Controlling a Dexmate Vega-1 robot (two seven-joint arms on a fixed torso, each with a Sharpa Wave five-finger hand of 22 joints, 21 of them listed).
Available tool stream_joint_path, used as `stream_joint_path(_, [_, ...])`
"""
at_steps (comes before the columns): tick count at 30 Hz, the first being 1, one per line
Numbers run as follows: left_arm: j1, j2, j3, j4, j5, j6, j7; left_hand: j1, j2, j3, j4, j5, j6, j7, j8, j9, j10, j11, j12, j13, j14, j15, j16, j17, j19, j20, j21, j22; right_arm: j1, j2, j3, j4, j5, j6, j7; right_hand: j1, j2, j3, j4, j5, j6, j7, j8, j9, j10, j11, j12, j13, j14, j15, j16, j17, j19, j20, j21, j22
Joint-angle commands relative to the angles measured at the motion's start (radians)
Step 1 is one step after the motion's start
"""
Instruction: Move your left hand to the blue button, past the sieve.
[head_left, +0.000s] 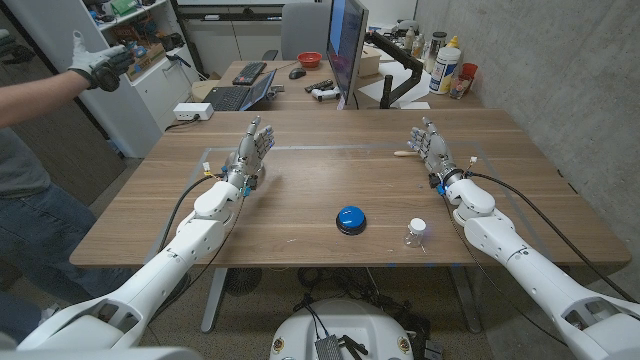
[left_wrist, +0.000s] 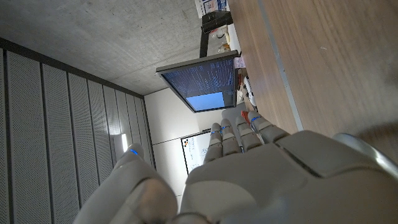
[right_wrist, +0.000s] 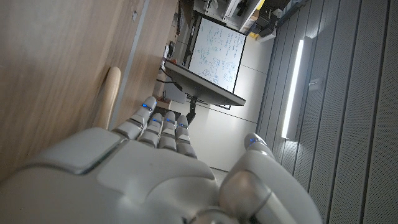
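The blue button (head_left: 350, 218) on its black base sits on the wooden table (head_left: 300, 240), near the front middle. My left hand (head_left: 250, 150) is held edge-on above the far left of the table, fingers spread and reaching forward, holding nothing; it is well back and to the left of the button. The palm of this hand (left_wrist: 249, 180) is seen in the left wrist view. My right hand (head_left: 432, 145) stands open at the far right, and its palm (right_wrist: 161, 168) is seen in the right wrist view. I cannot make out a sieve.
A small clear bottle (head_left: 417, 233) with a white cap stands right of the button. A wooden stick (head_left: 403, 153) lies by my right hand. A monitor (head_left: 345, 45) and a laptop (head_left: 240, 95) stand behind the table. A person's gloved hand (head_left: 100, 68) reaches in at the back left.
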Motion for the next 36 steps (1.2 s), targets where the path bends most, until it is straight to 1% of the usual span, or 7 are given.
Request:
stream_joint_path(1, [-0.003,0.002,0.004,0.005,0.007,0.004,0.006,0.001,-0.01,0.005,0.0,0.009,0.003,0.006,0.004,0.002,0.009,-0.001,0.006,0.004,0.01,0.002,0.007,0.002,0.007,-0.036,0.004,0.001,0.008,0.003,-0.003,0.008,0.005,-0.005,0.009,0.008,0.0,0.007,-0.001,0.006,0.009,0.025,0.004,0.003,0.004,0.008,0.005,0.005,0.004,0.005,0.003,0.004,0.009,-0.035,0.003,0.003])
stream_joint_path(14, [0.003,0.011,0.005,-0.012,0.017,0.003,0.013,0.004,-0.006,0.002,-0.004,0.014,0.009,0.003,0.005,0.003,0.013,-0.001,0.006,0.004,0.014,0.005,0.007,0.002,0.004,-0.031,0.003,0.002,-0.001,0.0,-0.003,-0.006,0.0,-0.005,0.0,0.01,0.004,0.006,-0.003,0.011,0.013,0.023,-0.002,0.004,0.011,0.008,0.003,0.005,0.009,0.006,0.003,0.004,0.01,-0.032,-0.003,0.003])
stream_joint_path(27, [0.012,0.027,0.007,-0.025,0.056,-0.042,0.012,0.012,-0.001,0.001,-0.009,0.02,0.011,-0.003,0.004,0.003,0.01,0.0,0.004,0.004,0.014,0.008,0.005,0.002,0.0,-0.024,0.002,0.002,-0.014,-0.004,-0.002,-0.029,-0.003,-0.01,-0.015,0.012,0.007,0.005,-0.005,0.016,0.017,0.02,-0.009,0.004,0.015,0.011,-0.002,0.005,0.013,0.009,0.003,0.004,0.011,-0.028,-0.009,0.003])
stream_joint_path(36, [0.018,0.051,0.005,-0.039,0.088,-0.079,0.003,0.019,0.001,0.002,-0.014,0.024,0.011,-0.004,0.003,0.003,0.01,-0.001,0.003,0.004,0.014,0.008,0.005,0.002,-0.001,-0.02,0.002,0.002,-0.01,-0.001,-0.004,-0.028,-0.005,-0.009,-0.015,0.013,0.008,0.003,-0.006,0.019,0.02,0.018,-0.013,0.004,0.019,0.011,-0.004,0.005,0.015,0.008,0.002,0.004,0.01,-0.024,-0.013,0.003])
